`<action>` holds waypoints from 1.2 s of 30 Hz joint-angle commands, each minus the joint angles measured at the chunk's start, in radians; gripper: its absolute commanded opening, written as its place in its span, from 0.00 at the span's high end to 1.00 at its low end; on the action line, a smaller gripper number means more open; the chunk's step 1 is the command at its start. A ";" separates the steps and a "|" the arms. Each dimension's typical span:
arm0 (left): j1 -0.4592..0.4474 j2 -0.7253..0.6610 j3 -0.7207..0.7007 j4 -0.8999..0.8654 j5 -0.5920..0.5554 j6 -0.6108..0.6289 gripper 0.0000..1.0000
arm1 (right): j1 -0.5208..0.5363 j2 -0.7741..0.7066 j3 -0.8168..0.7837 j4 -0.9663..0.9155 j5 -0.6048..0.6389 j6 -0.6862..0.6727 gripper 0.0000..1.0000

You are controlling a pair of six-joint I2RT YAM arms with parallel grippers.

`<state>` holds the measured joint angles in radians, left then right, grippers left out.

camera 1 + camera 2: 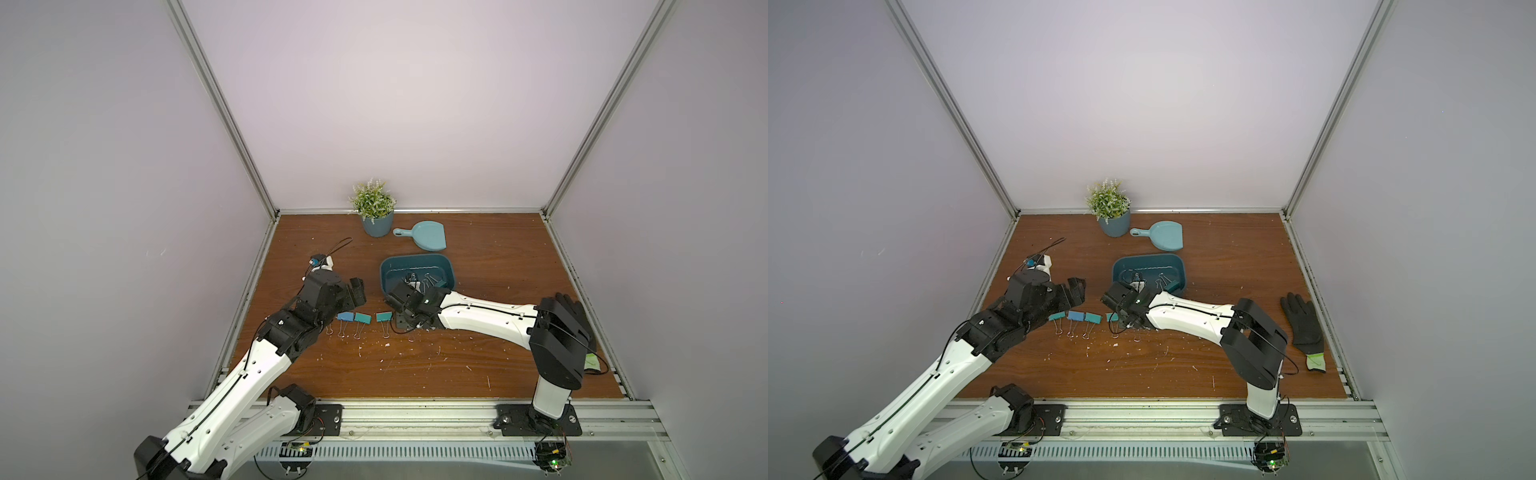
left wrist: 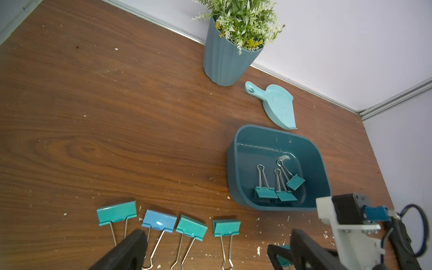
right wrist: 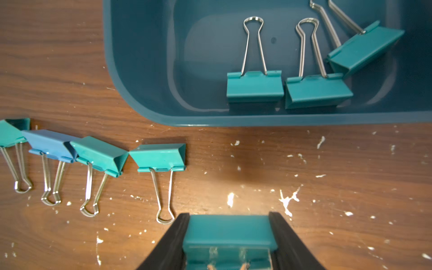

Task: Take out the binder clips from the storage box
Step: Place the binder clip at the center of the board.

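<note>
The dark teal storage box (image 1: pixel 446 266) (image 3: pixel 140 98) sits mid-table with three teal binder clips (image 3: pixel 254 86) (image 2: pixel 286 196) lying in it. In front of it on the table lies a row of several clips, teal ones (image 2: pixel 226 227) (image 1: pixel 1093 318) and one blue (image 2: pixel 159 221) (image 1: pixel 343 316). My right gripper (image 3: pixel 229 215) (image 1: pixel 405 322) is low over the table at the right end of that row, shut on a teal binder clip (image 3: pixel 230 236). My left gripper (image 2: pixel 217 236) (image 1: pixel 358 293) hangs open above the row's left part, with nothing held.
A blue-grey plant pot (image 1: pixel 377 224) and a light blue dustpan (image 1: pixel 426 237) stand behind the box near the back wall. A black glove (image 1: pixel 1304 324) lies at the right edge. White specks (image 3: pixel 287 198) litter the wood in front.
</note>
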<state>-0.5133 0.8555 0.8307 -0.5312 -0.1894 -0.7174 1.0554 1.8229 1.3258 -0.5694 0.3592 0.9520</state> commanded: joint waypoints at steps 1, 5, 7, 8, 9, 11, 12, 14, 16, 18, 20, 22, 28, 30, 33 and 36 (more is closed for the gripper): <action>0.013 -0.041 -0.011 -0.069 -0.015 0.002 0.01 | 0.002 0.030 -0.009 0.063 0.010 0.040 0.44; 0.013 -0.082 -0.022 -0.091 -0.003 -0.009 0.01 | 0.001 0.092 0.025 0.053 0.018 0.031 0.44; 0.013 -0.097 -0.025 -0.096 0.002 -0.016 0.01 | -0.001 0.111 0.033 0.053 0.027 0.031 0.44; 0.012 -0.103 -0.027 -0.098 0.004 -0.018 0.01 | -0.004 0.118 0.033 0.060 0.027 0.029 0.44; 0.014 -0.109 -0.030 -0.099 0.006 -0.021 0.01 | -0.006 0.125 0.034 0.069 0.025 0.027 0.44; 0.013 -0.114 -0.032 -0.100 0.012 -0.023 0.01 | -0.012 0.139 0.043 0.072 0.023 0.021 0.43; 0.013 -0.117 -0.032 -0.102 0.014 -0.024 0.01 | -0.013 0.147 0.048 0.071 0.024 0.019 0.43; 0.013 -0.121 -0.032 -0.104 0.017 -0.026 0.01 | -0.017 0.161 0.052 0.071 0.025 0.017 0.43; 0.013 -0.125 -0.036 -0.104 0.019 -0.025 0.01 | -0.022 0.170 0.057 0.074 0.023 0.015 0.43; 0.012 -0.127 -0.039 -0.104 0.019 -0.026 0.01 | -0.025 0.180 0.065 0.073 0.028 0.017 0.42; 0.012 -0.123 -0.038 -0.103 0.021 -0.025 0.01 | -0.025 0.187 0.068 0.073 0.023 0.019 0.39; 0.012 -0.115 -0.035 -0.104 0.019 -0.021 0.01 | -0.025 0.187 0.070 0.072 0.014 0.018 0.30; 0.013 -0.084 -0.026 -0.101 0.015 -0.022 0.01 | -0.019 0.121 0.070 0.046 0.012 0.022 0.09; 0.012 -0.058 -0.016 -0.096 0.016 -0.016 0.01 | -0.015 0.076 0.069 0.029 0.022 0.019 0.05; 0.013 -0.011 0.005 -0.081 0.004 -0.017 0.01 | -0.015 -0.010 0.059 0.001 0.048 0.008 0.02; 0.013 0.042 0.023 -0.039 0.010 -0.028 0.01 | -0.015 -0.102 0.035 -0.018 0.102 -0.012 0.01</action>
<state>-0.5125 0.8680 0.8093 -0.6033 -0.1772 -0.7372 1.0348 1.8381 1.3670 -0.5457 0.3859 0.9569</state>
